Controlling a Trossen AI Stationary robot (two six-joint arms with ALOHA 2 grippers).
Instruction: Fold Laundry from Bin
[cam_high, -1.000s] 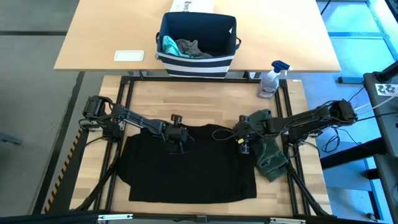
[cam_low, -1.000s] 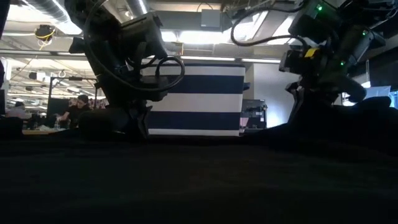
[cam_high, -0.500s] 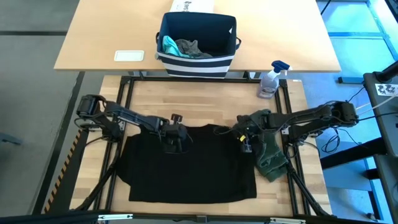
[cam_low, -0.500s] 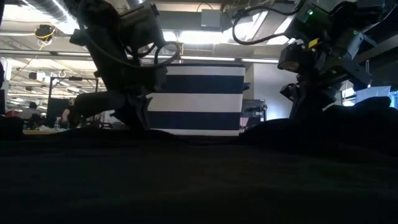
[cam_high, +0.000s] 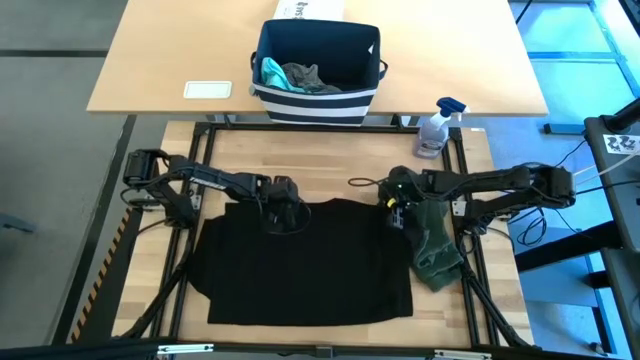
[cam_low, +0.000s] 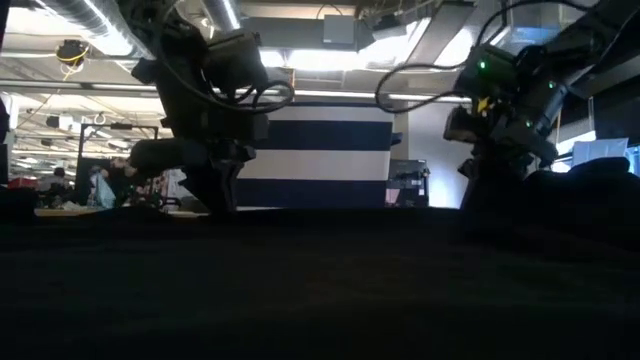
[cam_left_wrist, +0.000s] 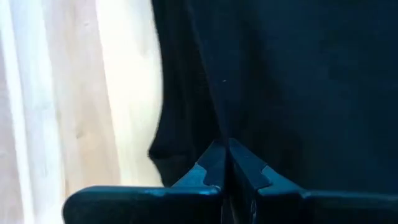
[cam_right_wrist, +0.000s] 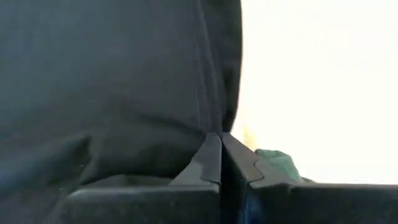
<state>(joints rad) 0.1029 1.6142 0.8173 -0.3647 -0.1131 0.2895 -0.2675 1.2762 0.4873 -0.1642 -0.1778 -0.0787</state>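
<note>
Black tee (cam_high: 300, 265) flat on tabletop (cam_high: 340, 170), both arms down at its far edge. Left end effector (cam_high: 283, 212) pinched closed on the tee's far-left edge; right end effector (cam_high: 397, 205) closed on the far-right corner. Olive piece (cam_high: 432, 245) bunched just beside the right end effector, touching the tee's right side. Bin (cam_high: 317, 72) well beyond both end effectors on the other tabletop, teal (cam_high: 270, 72) and grey (cam_high: 308, 78) pieces inside. Spray bottle (cam_high: 437, 128) beyond the right one.

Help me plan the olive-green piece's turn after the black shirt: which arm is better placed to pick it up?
Probably the right. The olive-green piece lies directly beside the right claw, under that arm. The left claw sits across the black T-shirt, farther away. Both claws are shut on the shirt's top edge, though.
</note>
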